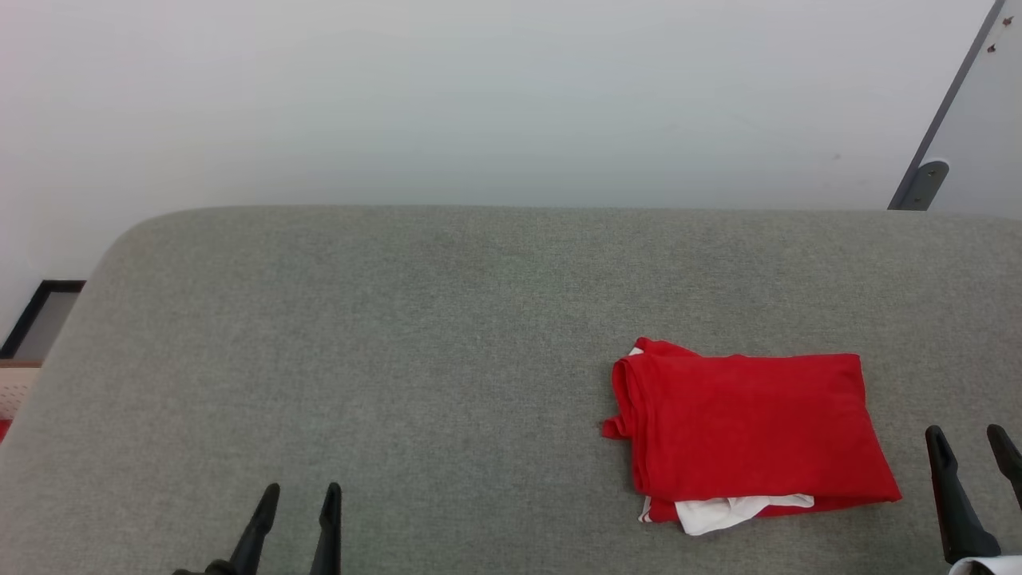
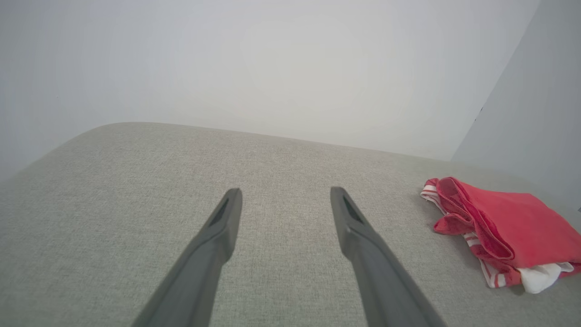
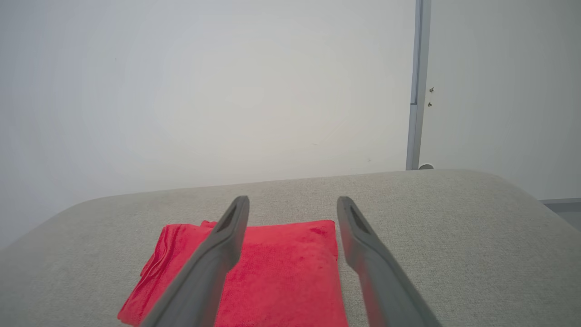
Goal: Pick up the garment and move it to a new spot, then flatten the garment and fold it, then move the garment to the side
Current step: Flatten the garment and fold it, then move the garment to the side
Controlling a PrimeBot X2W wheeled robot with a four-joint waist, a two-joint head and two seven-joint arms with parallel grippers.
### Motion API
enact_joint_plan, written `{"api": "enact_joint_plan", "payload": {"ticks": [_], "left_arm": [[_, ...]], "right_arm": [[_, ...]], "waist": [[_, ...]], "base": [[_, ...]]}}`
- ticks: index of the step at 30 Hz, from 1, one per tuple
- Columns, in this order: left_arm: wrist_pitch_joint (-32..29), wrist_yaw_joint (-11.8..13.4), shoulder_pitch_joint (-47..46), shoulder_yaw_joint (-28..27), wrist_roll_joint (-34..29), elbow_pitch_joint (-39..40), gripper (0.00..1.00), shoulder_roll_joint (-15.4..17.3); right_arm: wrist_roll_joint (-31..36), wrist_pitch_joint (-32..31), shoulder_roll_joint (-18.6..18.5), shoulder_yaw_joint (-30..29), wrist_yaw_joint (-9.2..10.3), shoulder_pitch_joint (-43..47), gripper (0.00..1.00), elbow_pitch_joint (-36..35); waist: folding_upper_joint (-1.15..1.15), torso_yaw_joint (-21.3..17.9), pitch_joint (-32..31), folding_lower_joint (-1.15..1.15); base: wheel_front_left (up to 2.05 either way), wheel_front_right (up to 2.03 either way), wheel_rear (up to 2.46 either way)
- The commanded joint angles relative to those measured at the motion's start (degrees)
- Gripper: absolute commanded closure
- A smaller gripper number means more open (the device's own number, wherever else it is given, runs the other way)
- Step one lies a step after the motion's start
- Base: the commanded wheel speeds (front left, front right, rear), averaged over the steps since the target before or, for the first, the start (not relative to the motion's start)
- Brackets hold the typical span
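Note:
The garment (image 1: pixel 750 427) lies folded into a red rectangle on the right part of the grey cushioned surface (image 1: pixel 399 335), a white sleeve edge peeking out at its near side. In the left wrist view the garment (image 2: pixel 513 227) sits far right, its striped trim showing. In the right wrist view the garment (image 3: pixel 281 272) lies under and ahead of the fingers. My left gripper (image 1: pixel 303 499) is open at the lower left, far from the cloth. My right gripper (image 1: pixel 970 443) stands open just right of the garment, holding nothing.
A pale wall rises behind the surface. A grey panel with a bracket (image 1: pixel 926 184) stands at the back right. The surface's rounded left edge (image 1: pixel 96 271) drops off toward the floor. Broad bare cushion stretches left of the garment.

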State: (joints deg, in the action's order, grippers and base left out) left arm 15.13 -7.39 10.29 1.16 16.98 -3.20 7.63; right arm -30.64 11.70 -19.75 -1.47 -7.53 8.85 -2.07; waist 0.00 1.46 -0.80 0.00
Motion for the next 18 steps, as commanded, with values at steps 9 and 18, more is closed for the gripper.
{"api": "enact_joint_plan", "payload": {"ticks": [9, 18], "left_arm": [[-0.05, -0.15, -0.72, 0.28, 0.15, 0.01, 0.0, -0.23], [-0.05, -0.15, -5.32, 1.61, -0.07, -0.11, 0.0, -1.75]], "right_arm": [[0.54, -1.61, 0.73, 0.69, 0.1, -1.46, 0.0, -1.0], [1.12, -13.95, -7.03, 5.43, 0.1, -13.77, 0.0, 1.66]], "waist": [[0.0, 0.1, 0.59, 0.0], [0.0, 1.23, 7.33, 0.0]], "base": [[0.0, 0.0, 0.0], [0.0, 0.0, 0.0]]}}
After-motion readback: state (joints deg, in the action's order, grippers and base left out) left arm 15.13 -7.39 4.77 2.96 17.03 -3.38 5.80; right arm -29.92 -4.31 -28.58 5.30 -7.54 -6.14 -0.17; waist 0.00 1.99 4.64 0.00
